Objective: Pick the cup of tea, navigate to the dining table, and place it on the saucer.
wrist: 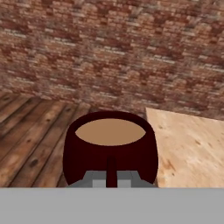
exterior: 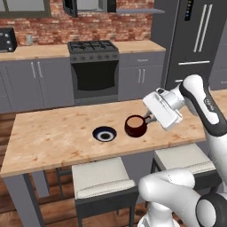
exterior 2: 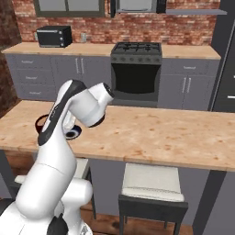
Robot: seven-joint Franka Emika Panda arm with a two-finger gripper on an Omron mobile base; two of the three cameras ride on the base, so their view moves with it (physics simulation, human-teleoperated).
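Observation:
The dark red cup of tea (exterior: 135, 125) hangs low over the dining table (exterior: 53, 133), a short way right of the dark saucer (exterior: 104, 134). My gripper (exterior: 149, 119) comes in from the right and is shut on the cup's small handle. In the hand view the cup of tea (wrist: 109, 144) sits upright, its handle pinched in my gripper (wrist: 111, 178), with a corner of the dining table (wrist: 192, 144) to its right. From the right base view my arm hides most of the cup of tea (exterior 2: 40, 124) and part of the saucer (exterior 2: 75, 133) on the dining table (exterior 2: 151, 133).
Two padded stools (exterior: 103, 177) (exterior: 181, 158) stand at the table's near side. Behind the table are the stove (exterior: 94, 66), grey cabinets (exterior: 35, 82), a fridge (exterior: 197, 40) and a toaster oven (exterior 2: 53, 36) on the counter.

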